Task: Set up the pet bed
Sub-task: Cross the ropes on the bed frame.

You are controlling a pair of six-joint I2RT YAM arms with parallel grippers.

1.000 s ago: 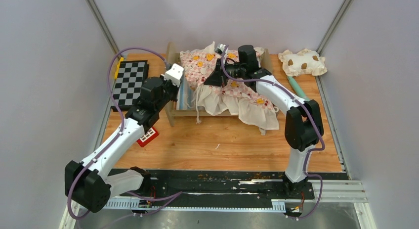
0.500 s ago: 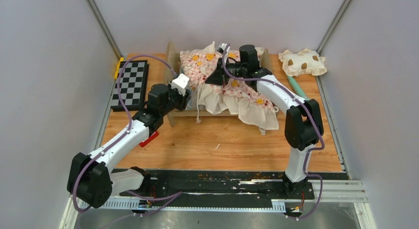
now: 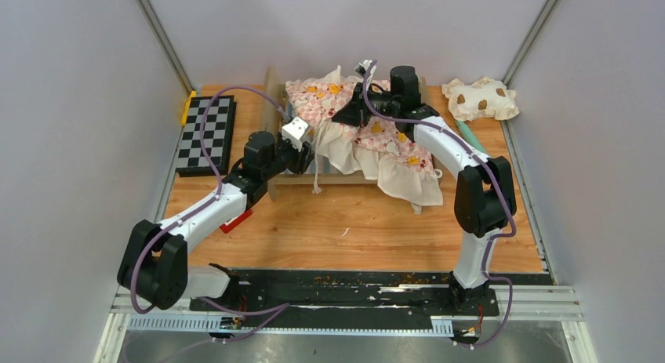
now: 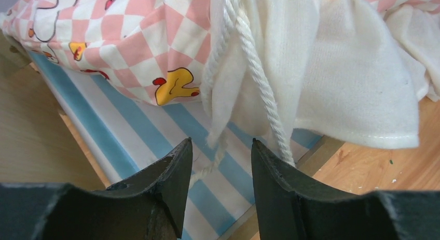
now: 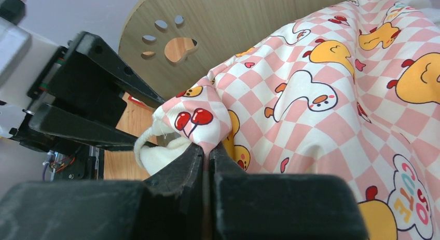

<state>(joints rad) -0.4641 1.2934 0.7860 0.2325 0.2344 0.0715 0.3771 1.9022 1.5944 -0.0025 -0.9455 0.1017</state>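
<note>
The pet bed (image 3: 345,179) is a light-wood frame at the back of the table, and its blue-and-white striped base (image 4: 155,131) shows under a lifted pink checkered cushion (image 3: 325,100). My right gripper (image 3: 357,112) is shut on a fold of that cushion (image 5: 321,95), pinching it at the fingertips (image 5: 207,149) near the paw-print headboard (image 5: 233,22). My left gripper (image 3: 307,155) stands open low over the bed's near-left part. A white cord (image 4: 259,89) from the cushion's cream ruffle hangs just ahead of its spread tips (image 4: 222,146), touching neither finger.
A cream brown-spotted pillow (image 3: 480,99) lies at the back right, with a teal stick (image 3: 470,139) beside the right arm. A black-and-white checkerboard (image 3: 205,132) sits at the left. A small red item (image 3: 235,219) lies under the left forearm. The ruffle (image 3: 400,179) drapes over the front rail.
My left gripper has opened and swung right and nearer, from the bed's left end to the ruffle's cord. My right gripper has shifted slightly right and back with the cushion fold.
</note>
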